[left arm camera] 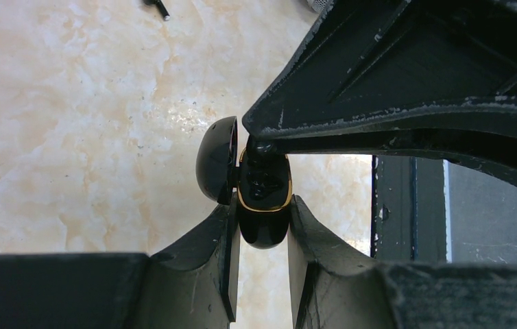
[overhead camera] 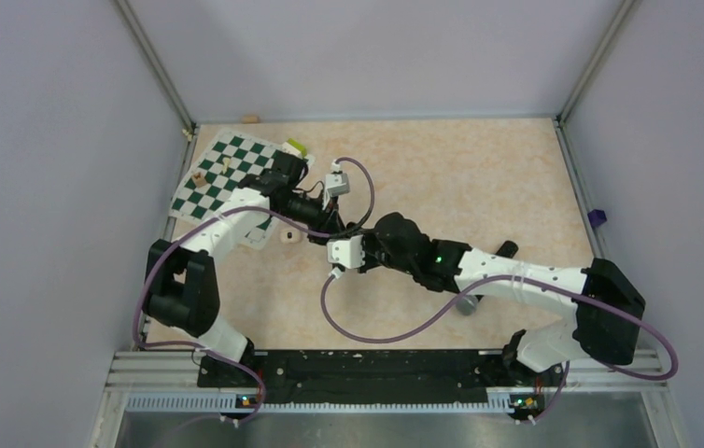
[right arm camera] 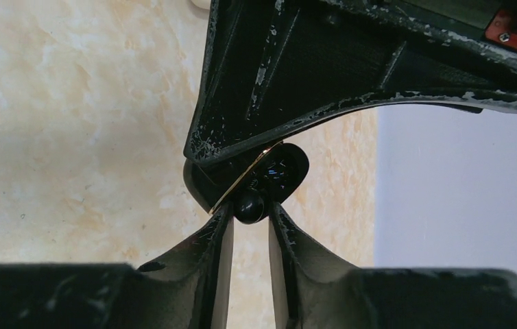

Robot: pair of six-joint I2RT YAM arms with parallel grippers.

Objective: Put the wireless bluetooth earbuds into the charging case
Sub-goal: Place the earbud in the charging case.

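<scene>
Left gripper (left arm camera: 262, 214) is clamped on the charging case (left arm camera: 264, 195), with the lid (left arm camera: 216, 159) swung open toward 10 o'clock. Right gripper (right arm camera: 249, 214) pinches one earbud (right arm camera: 249, 205), touching the case mouth at its 1 o'clock. We judge this earbud is at the opening but not yet seated. We cannot tell whether the other earbud is already inside.

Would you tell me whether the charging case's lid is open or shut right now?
Open: on the charging case, the lid stands swung aside from the gold-rimmed base, which the left hand grips.
</scene>
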